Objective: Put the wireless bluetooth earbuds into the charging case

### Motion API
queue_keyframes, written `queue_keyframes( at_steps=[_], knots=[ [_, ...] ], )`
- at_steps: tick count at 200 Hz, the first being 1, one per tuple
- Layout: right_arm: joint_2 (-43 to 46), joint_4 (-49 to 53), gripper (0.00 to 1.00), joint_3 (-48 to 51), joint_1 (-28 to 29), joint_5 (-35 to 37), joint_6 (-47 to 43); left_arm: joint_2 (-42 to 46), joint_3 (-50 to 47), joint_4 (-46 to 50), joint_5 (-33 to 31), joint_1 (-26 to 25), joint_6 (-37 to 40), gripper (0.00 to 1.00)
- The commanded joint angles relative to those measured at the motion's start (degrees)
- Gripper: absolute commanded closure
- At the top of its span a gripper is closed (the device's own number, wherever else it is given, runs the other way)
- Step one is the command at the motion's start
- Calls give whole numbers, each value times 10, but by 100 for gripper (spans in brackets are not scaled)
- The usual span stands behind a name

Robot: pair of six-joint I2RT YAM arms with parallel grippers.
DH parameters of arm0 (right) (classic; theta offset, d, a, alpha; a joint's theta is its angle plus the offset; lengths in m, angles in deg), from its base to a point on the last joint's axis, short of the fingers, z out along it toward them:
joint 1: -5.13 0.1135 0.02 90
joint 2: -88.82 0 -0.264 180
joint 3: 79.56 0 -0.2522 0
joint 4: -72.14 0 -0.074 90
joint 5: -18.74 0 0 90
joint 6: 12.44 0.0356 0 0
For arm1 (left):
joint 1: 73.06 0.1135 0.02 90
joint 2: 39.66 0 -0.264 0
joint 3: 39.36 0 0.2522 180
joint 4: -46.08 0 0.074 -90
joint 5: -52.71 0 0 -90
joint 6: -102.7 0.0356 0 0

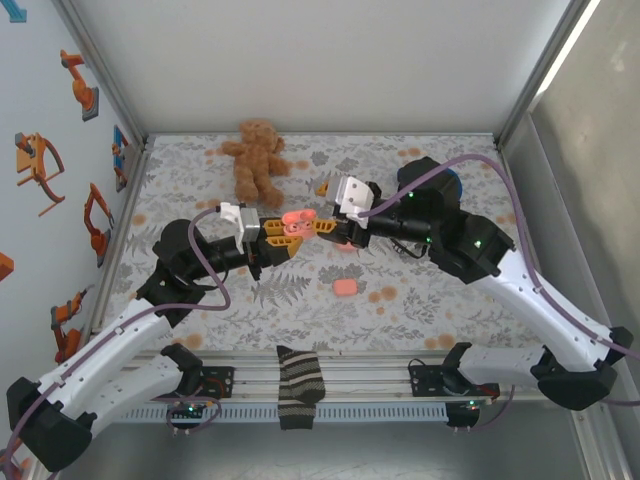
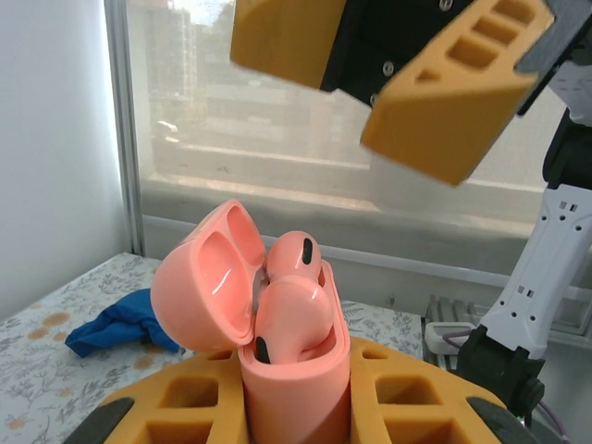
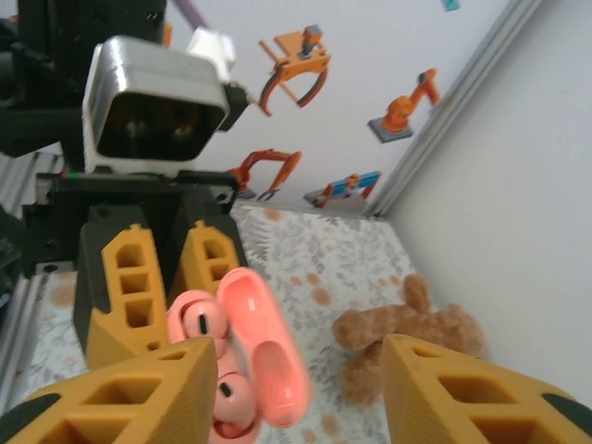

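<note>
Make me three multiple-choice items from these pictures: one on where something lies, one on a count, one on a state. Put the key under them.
1. Where is the teddy bear?
A. held between the right arm's fingers
B. hanging over the near rail
C. lying at the far side of the table

2. How many earbuds sit in the charging case?
A. one
B. two
C. four

3. What is the left gripper doing?
A. clamped on the charging case, whose lid stands open
B. open above bare tabletop
C. clamped on a charging case with the lid shut

Key:
1 C: the top view shows it lying near the back wall.
2 B: the left wrist view shows two pink buds in the case.
3 A: that view shows the yellow fingers on either side of the case body, with the lid tipped back.
</note>
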Motion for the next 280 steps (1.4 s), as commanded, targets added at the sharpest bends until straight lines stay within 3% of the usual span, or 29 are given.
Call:
queue_keyframes(
  at_steps=[1,46,113,177,280],
  knots=[
    [20,-24,43,-23,3,52,73,6,10,-22,-4,-3,12,95],
    [25,-21,23,-22,-18,97,205,-10,9,-39,-3,-4,8,95],
    [33,16,7,-8,-46,5,387,-22,1,-85,20,-4,-12,95],
    [14,40,4,-3,-58,-58,500,-27,-4,-95,45,-4,-20,95],
    [-27,-16,9,33,-58,-190,560,-45,-9,-116,44,-4,-24,95]
  ],
)
